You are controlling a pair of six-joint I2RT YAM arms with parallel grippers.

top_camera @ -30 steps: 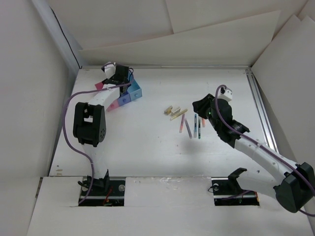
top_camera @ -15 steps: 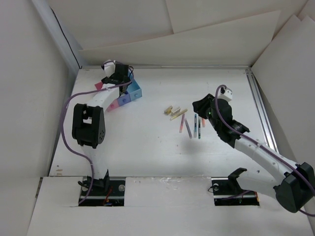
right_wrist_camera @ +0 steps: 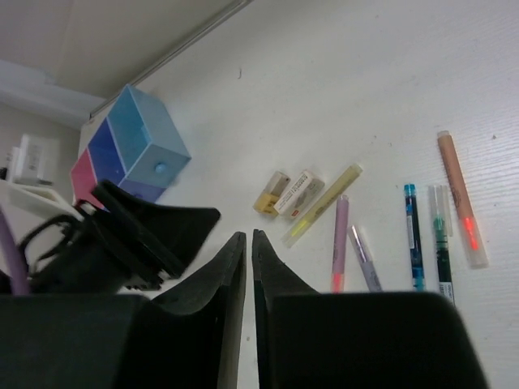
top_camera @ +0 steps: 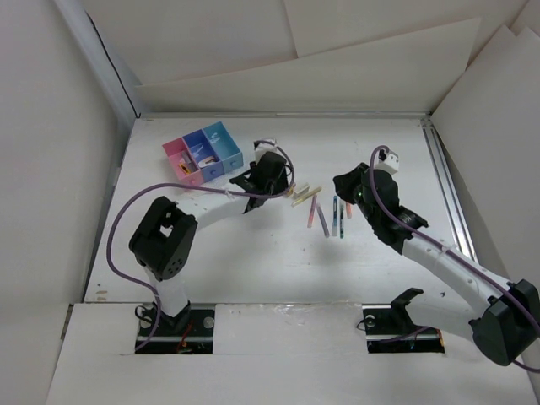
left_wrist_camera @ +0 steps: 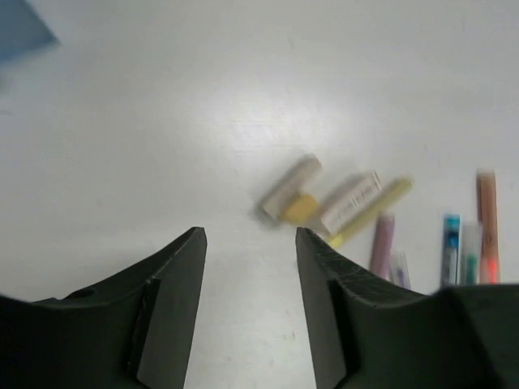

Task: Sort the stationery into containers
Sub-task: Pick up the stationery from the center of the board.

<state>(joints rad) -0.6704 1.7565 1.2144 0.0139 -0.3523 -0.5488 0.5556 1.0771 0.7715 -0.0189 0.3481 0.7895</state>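
The stationery lies mid-table: two tan erasers, a yellow stick, and several pens, among them a purple pen, a blue pen and a pink-orange pen. The pile sits between the two arms. My left gripper hovers open just left of the erasers, nothing between its fingers. My right gripper is shut and empty, right of the pens. The containers, pink, dark blue and light blue, stand at the back left.
A metal rail runs along the table's right edge. White walls enclose the back and both sides. The left arm's elbow and purple cable sit over the left part of the table.
The left arm has swung from over the containers rightward to the erasers, its jaws narrowing. The right gripper has closed while staying in place.
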